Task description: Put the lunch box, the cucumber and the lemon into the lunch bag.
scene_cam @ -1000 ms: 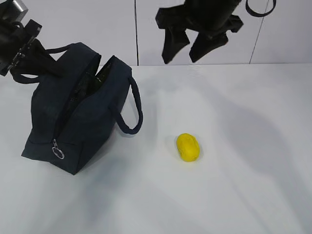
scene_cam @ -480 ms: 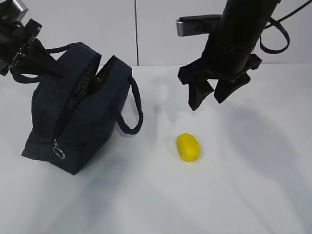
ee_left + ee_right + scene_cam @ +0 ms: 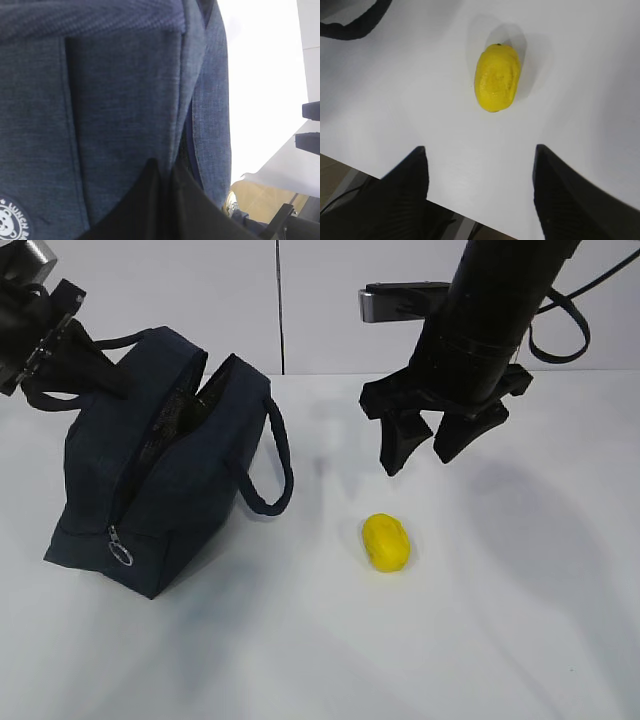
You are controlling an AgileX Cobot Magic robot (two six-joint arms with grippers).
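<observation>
White tabletop (image 3: 520, 640): lemon (image 3: 386, 541) remains outside the unzipped bag (image 3: 150, 490). Left claw (image 3: 75, 360) grips a handle (image 3: 110, 345); right claw (image 3: 425, 445) open above the lemon.

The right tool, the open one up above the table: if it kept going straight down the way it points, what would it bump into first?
Probably the lemon. The right tool points down with its jaws open, and its wrist camera shows the lemon just ahead between them. Depth is unclear, so it might touch the bare white table beside it.
</observation>
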